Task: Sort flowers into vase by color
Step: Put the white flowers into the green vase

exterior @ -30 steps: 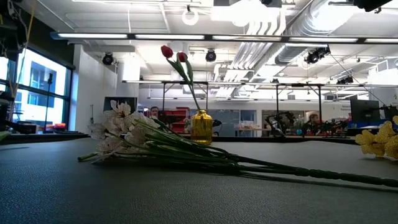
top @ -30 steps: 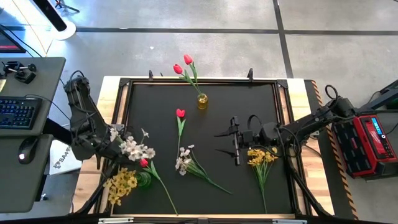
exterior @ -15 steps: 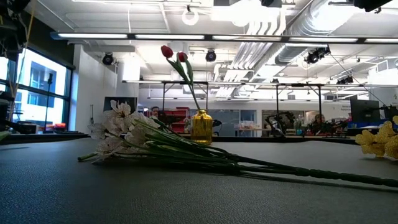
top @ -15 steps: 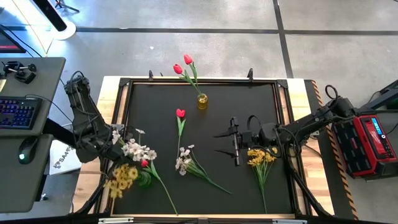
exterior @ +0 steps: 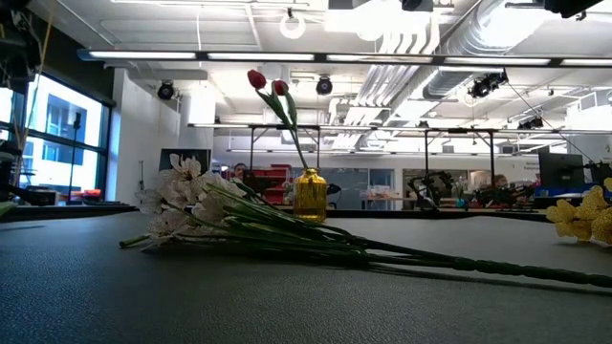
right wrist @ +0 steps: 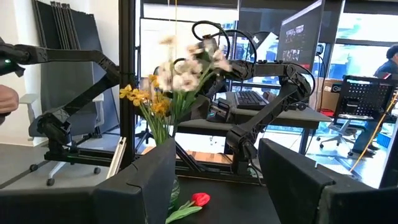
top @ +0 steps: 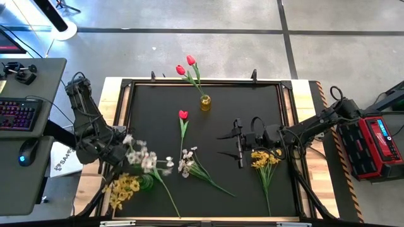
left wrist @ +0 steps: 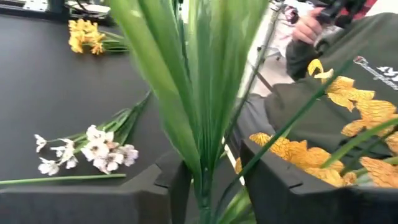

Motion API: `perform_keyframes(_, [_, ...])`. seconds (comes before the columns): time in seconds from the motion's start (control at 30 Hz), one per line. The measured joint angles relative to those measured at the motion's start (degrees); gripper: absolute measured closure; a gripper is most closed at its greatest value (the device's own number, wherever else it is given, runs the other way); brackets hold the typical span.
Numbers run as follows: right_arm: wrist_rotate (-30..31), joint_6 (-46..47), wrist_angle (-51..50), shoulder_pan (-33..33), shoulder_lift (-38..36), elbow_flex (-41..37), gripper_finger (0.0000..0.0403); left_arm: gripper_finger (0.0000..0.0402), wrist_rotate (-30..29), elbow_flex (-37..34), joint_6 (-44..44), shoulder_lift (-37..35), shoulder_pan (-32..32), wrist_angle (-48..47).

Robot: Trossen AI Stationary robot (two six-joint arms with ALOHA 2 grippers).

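We count four red tulips: two standing in the yellow vase (top: 205,103) at the far side of the counter (top: 252,189), one lying alone near the middle (top: 183,115), and one by the green vase (top: 146,182) at the left front. There are two vases, then, one yellow and one green. We see two bunches of yellow blossoms, one at the green vase (top: 124,189) and one lying on the right (top: 264,159). White sprays number two: one above the green vase (top: 146,159), one lying mid-counter (top: 187,162). Two arms reach over the counter.
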Motion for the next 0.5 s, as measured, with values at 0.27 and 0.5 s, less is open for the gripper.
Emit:
perform_keyframes(0.27, [0.97, 0.00, 0.04, 0.00, 0.00, 0.00, 0.0187, 0.0234, 3.50, 0.00, -0.06, -1.65, -1.80, 0.01])
perform_keyframes(0.5, [2.22, 0.00, 0.04, 0.00, 0.00, 0.00, 0.0187, 0.0234, 4.25, 0.02, -1.04, -3.77, -5.73, -0.78])
